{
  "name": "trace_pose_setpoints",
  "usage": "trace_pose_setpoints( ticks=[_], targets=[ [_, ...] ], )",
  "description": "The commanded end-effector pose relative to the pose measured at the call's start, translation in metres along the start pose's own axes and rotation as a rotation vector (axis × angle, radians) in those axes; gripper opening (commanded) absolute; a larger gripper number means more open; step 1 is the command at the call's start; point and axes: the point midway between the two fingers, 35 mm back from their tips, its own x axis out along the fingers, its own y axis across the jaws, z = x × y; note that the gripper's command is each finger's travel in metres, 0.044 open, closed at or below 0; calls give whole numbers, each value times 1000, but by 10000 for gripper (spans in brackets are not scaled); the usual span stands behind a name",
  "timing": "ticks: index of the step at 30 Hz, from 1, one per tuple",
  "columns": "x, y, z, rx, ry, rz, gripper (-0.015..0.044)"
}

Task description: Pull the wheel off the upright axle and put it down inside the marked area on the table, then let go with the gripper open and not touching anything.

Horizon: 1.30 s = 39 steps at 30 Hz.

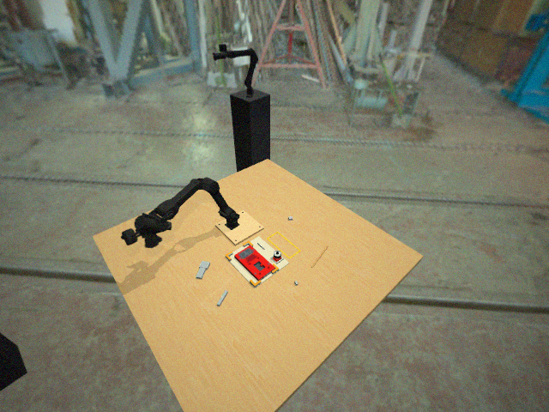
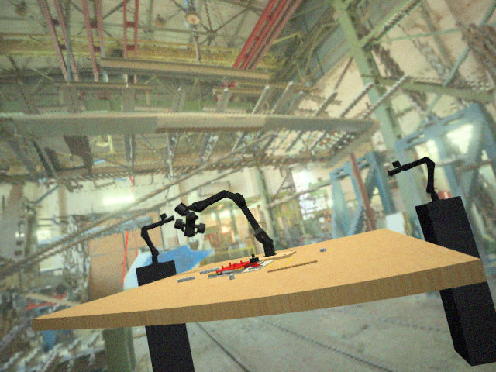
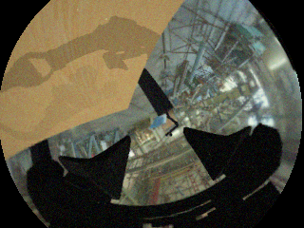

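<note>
The wheel (image 1: 277, 254) (image 2: 253, 258), small and dark with a pale part, sits on top of the upright axle on a small red base, at the edge of the cream board (image 1: 283, 262). The axle itself is mostly hidden. The marked area, a yellow outline (image 1: 290, 257), lies on the table just beside the board; no object shows inside it. My gripper (image 1: 141, 239) (image 2: 189, 229) (image 3: 158, 135) is open and empty, raised near the table's left edge in the top view, far from the wheel. The wrist view shows its two fingers wide apart, with neither wheel nor marked area in sight.
A red plate (image 1: 256, 262) lies on the board between orange corner pieces. Grey pieces (image 1: 202, 269) (image 1: 221, 298) lie left of the board, and small grey bits (image 1: 290, 218) (image 1: 296, 282) lie elsewhere. A thin brown strip (image 1: 319, 257) (image 2: 292, 266) lies beyond the outline.
</note>
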Motion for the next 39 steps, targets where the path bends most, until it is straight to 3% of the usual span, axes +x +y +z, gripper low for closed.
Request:
trace_pose_setpoints(
  ticks=[1,4,23,39],
  targets=[
    [-1,0,1,1,-2,-2,374],
    [-9,-5,10,23,-31,-24,300],
    [-162,-33,144,262,-517,-176,300],
    [-318,23,237,332,-917,-31,300]
  ],
)
